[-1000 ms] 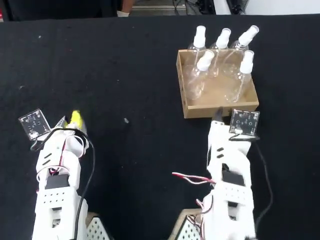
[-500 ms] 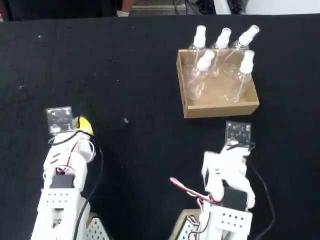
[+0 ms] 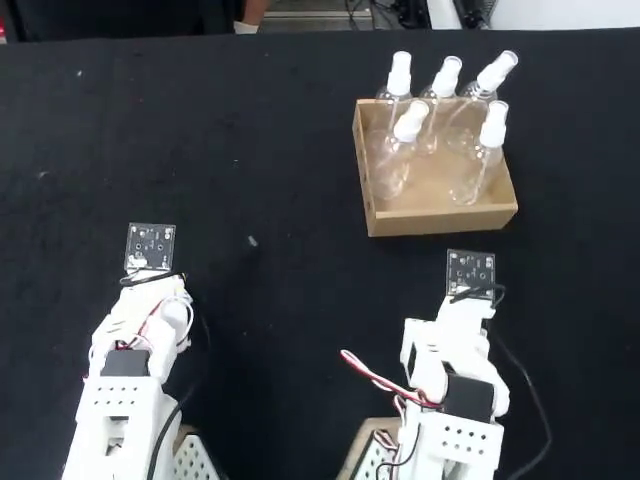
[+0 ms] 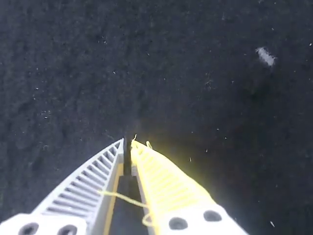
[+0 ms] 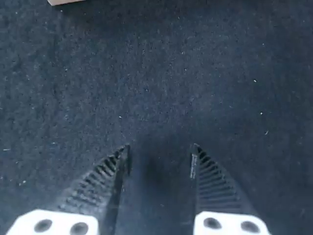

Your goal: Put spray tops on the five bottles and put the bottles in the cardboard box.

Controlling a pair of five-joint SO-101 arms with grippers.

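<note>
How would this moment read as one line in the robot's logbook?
five bottles: tops on, in box | left hand: shut, empty, above table | right hand: open, empty, short of box

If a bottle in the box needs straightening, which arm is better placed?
Right. The right pincer is open and sits just short of the cardboard box; the left pincer is shut and farther off.
</note>
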